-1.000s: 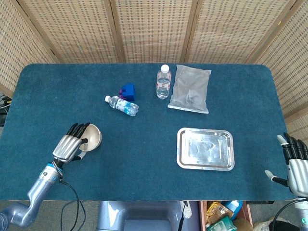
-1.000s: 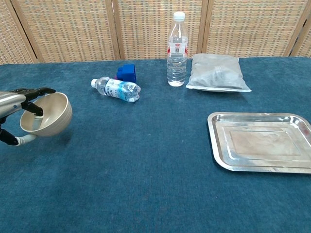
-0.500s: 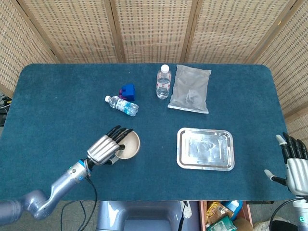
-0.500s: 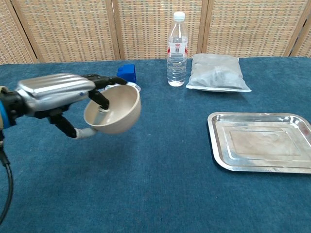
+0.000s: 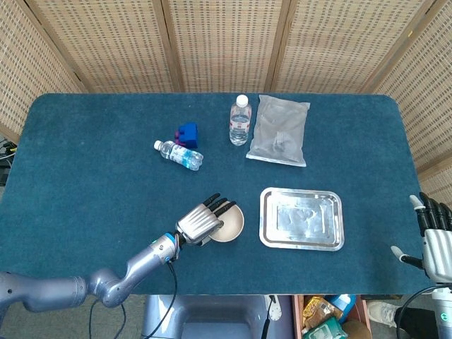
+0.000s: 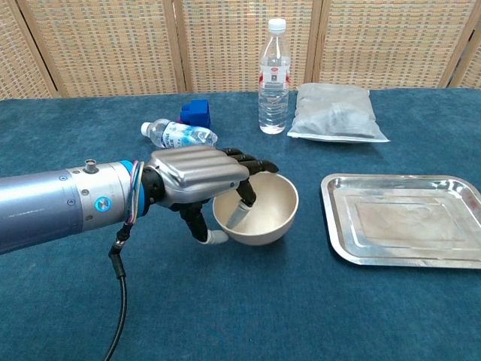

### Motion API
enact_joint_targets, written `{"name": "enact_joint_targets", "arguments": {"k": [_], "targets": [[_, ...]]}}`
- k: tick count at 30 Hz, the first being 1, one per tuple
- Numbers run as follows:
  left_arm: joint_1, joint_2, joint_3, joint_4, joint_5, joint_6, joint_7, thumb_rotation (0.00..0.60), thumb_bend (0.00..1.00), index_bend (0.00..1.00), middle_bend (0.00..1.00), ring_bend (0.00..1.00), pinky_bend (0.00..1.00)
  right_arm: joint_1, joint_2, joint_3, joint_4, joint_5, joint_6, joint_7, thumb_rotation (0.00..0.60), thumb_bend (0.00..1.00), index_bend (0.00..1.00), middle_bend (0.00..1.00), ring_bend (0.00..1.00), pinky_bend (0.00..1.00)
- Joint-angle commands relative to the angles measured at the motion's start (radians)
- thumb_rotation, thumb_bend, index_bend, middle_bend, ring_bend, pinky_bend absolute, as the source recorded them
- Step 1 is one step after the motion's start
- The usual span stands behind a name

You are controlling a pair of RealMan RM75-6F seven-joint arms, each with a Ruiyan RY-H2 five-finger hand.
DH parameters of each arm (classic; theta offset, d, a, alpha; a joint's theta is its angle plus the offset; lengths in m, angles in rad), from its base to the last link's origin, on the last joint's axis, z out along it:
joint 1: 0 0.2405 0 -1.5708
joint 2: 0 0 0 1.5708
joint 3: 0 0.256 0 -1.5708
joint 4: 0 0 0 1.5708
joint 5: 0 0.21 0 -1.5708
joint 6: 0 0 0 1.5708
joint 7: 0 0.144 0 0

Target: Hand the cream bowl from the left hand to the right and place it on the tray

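Here, left robot hand (image 6: 197, 177) gripping cream bowl (image 6: 259, 210), right robot hand (image 5: 436, 240) spread, bottle label unreadable.

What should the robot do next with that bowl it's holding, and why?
Probably set the cream bowl down on the table and let go. The left hand grips the bowl just left of the tray, while the right hand hangs open at the table's right edge.

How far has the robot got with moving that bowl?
Done: the left hand has picked up the cream bowl and holds it beside the tray. In hand: carrying it low over the table. Left: the right hand waits open at the table edge, and the tray is empty.
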Motion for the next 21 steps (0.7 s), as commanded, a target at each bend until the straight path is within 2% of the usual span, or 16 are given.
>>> {"name": "enact_joint_targets", "arguments": {"k": [1, 2, 4, 7, 11, 13, 15, 18, 21], "targets": [[-0.026, 0.011, 0.015, -0.019, -0.094, -0.022, 0.060, 0.600, 0.00, 0.12, 0.00, 0.00, 0.00, 0.000, 0.001, 0.000, 0.000, 0.000, 0.000, 0.001, 0.600, 0.00, 0.00, 0.00, 0.00, 0.00], [-0.029, 0.016, 0.017, -0.030, -0.112, -0.016, 0.074, 0.600, 0.00, 0.05, 0.00, 0.00, 0.00, 0.000, 0.001, -0.001, 0.000, -0.001, 0.000, 0.001, 0.600, 0.00, 0.00, 0.00, 0.00, 0.00], [-0.029, 0.030, 0.019, -0.054, -0.132, 0.003, 0.085, 0.600, 0.00, 0.00, 0.00, 0.00, 0.00, -0.001, 0.001, -0.002, -0.001, -0.003, 0.002, 0.002, 0.600, 0.00, 0.00, 0.00, 0.00, 0.00], [-0.019, 0.064, 0.016, -0.099, -0.133, 0.047, 0.083, 0.600, 0.00, 0.00, 0.00, 0.00, 0.00, -0.002, 0.001, -0.004, -0.002, -0.007, 0.004, 0.002, 0.600, 0.00, 0.00, 0.00, 0.00, 0.00], [0.025, 0.152, 0.009, -0.176, -0.090, 0.137, 0.040, 0.600, 0.00, 0.00, 0.00, 0.00, 0.00, -0.003, 0.000, -0.010, -0.003, -0.017, 0.007, -0.001, 0.600, 0.00, 0.00, 0.00, 0.00, 0.00], [0.130, 0.298, 0.001, -0.240, -0.053, 0.299, -0.016, 0.600, 0.00, 0.00, 0.00, 0.00, 0.00, 0.008, -0.010, -0.028, 0.000, -0.055, -0.004, -0.015, 0.600, 0.00, 0.00, 0.00, 0.00, 0.00], [0.202, 0.404, 0.020, -0.283, -0.010, 0.370, -0.100, 0.600, 0.00, 0.00, 0.00, 0.00, 0.00, 0.021, -0.024, -0.038, 0.014, -0.088, -0.010, -0.028, 0.600, 0.00, 0.00, 0.00, 0.00, 0.00], [0.284, 0.490, 0.032, -0.273, 0.017, 0.455, -0.217, 0.600, 0.00, 0.00, 0.00, 0.00, 0.00, 0.058, -0.041, -0.057, 0.046, -0.172, -0.027, -0.048, 0.600, 0.00, 0.00, 0.00, 0.00, 0.00], [0.355, 0.533, 0.048, -0.258, 0.020, 0.522, -0.295, 0.600, 0.00, 0.00, 0.00, 0.00, 0.00, 0.109, -0.047, -0.072, 0.074, -0.259, -0.055, -0.033, 0.600, 0.00, 0.00, 0.00, 0.00, 0.00]]}}
